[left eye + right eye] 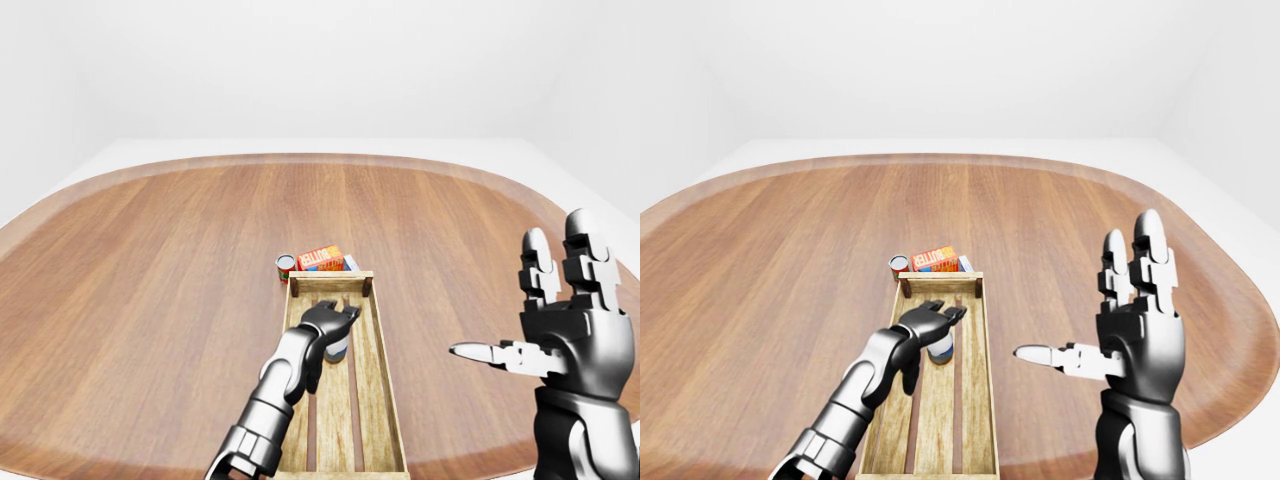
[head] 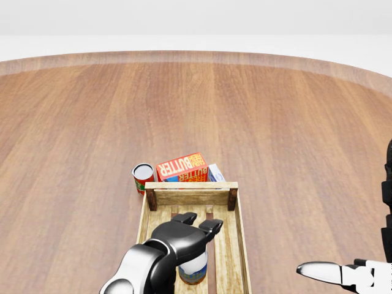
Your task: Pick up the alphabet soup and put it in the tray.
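The tray (image 2: 236, 236) lies on the table (image 2: 294, 135), low in the head view and a little left of the middle, its long sides running toward the bottom edge. The soup (image 2: 193, 267) stands upright inside the tray, between its side walls. The left hand (image 2: 182, 236) sits over the soup, fingers spread across its top (whether they touch it cannot be told). Just above the tray's top wall, outside it, a butter box (image 2: 182, 166) lies on the table. A can (image 2: 143, 177) stands just left of the box, near the tray's top-left corner. The right hand (image 1: 1135, 330) is raised well right of the tray, fingers splayed, apart from everything.
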